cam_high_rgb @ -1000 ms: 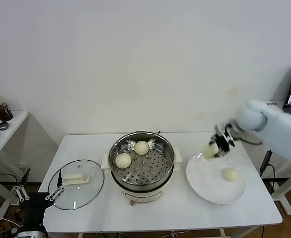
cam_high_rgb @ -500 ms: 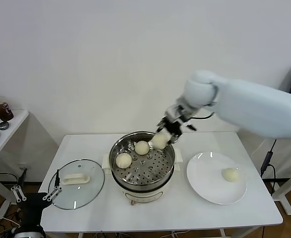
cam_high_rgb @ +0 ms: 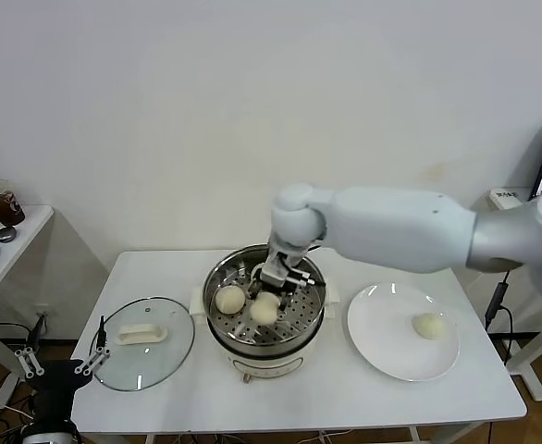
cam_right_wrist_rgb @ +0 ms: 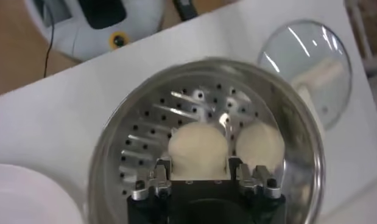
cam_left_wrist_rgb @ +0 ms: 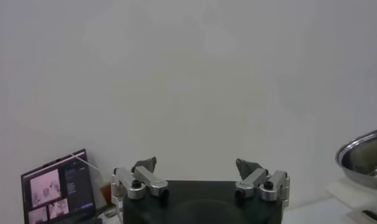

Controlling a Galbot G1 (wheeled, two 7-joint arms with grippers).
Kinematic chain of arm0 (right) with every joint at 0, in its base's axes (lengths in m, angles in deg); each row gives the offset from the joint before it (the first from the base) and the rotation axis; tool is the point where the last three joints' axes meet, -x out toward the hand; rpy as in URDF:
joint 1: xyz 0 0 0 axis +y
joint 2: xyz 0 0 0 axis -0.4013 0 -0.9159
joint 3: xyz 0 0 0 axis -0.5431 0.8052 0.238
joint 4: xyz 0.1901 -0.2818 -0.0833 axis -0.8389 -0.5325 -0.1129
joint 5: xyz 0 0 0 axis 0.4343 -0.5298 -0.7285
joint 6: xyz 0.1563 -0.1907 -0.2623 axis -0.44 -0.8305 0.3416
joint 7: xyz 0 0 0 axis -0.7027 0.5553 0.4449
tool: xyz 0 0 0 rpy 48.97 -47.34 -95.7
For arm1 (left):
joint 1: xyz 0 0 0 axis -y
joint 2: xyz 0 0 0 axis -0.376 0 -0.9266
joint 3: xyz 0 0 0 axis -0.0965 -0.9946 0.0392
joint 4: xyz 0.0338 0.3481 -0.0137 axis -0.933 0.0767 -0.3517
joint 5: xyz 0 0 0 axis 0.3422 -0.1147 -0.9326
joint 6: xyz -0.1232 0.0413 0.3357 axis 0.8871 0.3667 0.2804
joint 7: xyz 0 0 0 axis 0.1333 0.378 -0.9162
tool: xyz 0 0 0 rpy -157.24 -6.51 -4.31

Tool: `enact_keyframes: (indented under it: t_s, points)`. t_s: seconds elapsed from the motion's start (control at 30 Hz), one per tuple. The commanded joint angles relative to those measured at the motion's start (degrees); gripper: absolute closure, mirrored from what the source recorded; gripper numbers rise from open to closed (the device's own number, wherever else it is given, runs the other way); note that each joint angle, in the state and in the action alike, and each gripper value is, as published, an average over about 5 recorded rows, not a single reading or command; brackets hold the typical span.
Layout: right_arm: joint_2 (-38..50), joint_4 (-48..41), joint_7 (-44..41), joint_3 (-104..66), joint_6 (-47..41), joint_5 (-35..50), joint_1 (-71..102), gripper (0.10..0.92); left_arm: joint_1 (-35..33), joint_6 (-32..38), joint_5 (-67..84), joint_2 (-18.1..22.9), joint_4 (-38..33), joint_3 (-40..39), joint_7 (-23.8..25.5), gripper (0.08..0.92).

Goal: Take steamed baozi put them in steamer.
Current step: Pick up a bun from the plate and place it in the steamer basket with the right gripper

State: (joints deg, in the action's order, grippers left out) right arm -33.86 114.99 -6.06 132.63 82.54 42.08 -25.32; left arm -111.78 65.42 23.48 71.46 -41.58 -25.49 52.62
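Now the right gripper point(cam_high_rgb: 269, 294) reaches down inside the steamer point(cam_high_rgb: 264, 310), which stands at the centre of the white counter point(cam_high_rgb: 345, 398). Its fingers point(cam_right_wrist_rgb: 159, 176) pinch one steamed baozi point(cam_high_rgb: 265, 309) from both sides, as the right wrist view shows, with the bun low over the perforated tray near the middle of the pot. A second baozi point(cam_high_rgb: 229, 299) lies on the tray at about nine o'clock from the held one, just beside it. A further bun lies behind the gripper toward twelve o'clock. At three o'clock from the steamer, a flat white plate point(cam_high_rgb: 382, 342) rests on the counter with one more baozi point(cam_high_rgb: 428, 325) sitting on its far right part, well apart from the pot. At nine o'clock from the steamer lies a round glass lid point(cam_high_rgb: 160, 356) with a white handle point(cam_high_rgb: 141, 333), flat on the counter and near the steamer's side handle. The left gripper point(cam_left_wrist_rgb: 200, 176) hangs off the counter's corner at about seven o'clock, well apart from the work, its fingers spread wide with nothing between them.
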Motion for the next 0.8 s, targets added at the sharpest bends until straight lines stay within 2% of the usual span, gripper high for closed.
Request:
enact_keyframes:
  t_s: [0.03,0.23,0.43,0.53,0.67,0.8]
  points:
    - [-4.1,-2.6,1.4,2.2,8.4,-6.7,2.8,0.474,-0.1,0.0,0.0,0.0,0.1,0.2,0.0,0.177]
    - [-4.4,-3.9,1.3,2.1,10.2,-9.6,3.5,0.472,0.0,0.0,0.0,0.1,0.3,0.1,0.0,0.177]
    - [-4.1,-3.7,2.8,1.9,10.2,-8.5,3.4,0.454,0.0,0.1,0.0,0.1,0.5,0.0,-0.1,0.177]
    - [-3.4,-3.4,3.1,1.4,10.5,-8.3,2.2,0.396,0.1,0.1,0.1,0.1,0.5,0.1,-0.1,0.177]
    - [-1.1,-2.1,2.5,-0.2,10.0,-6.5,-0.7,0.279,0.1,0.2,0.1,0.1,0.5,0.1,-0.1,0.177]
    - [4.1,0.5,0.6,-1.4,5.2,-1.4,-6.1,0.212,0.2,0.2,0.3,-0.1,0.4,0.2,-0.1,0.177]
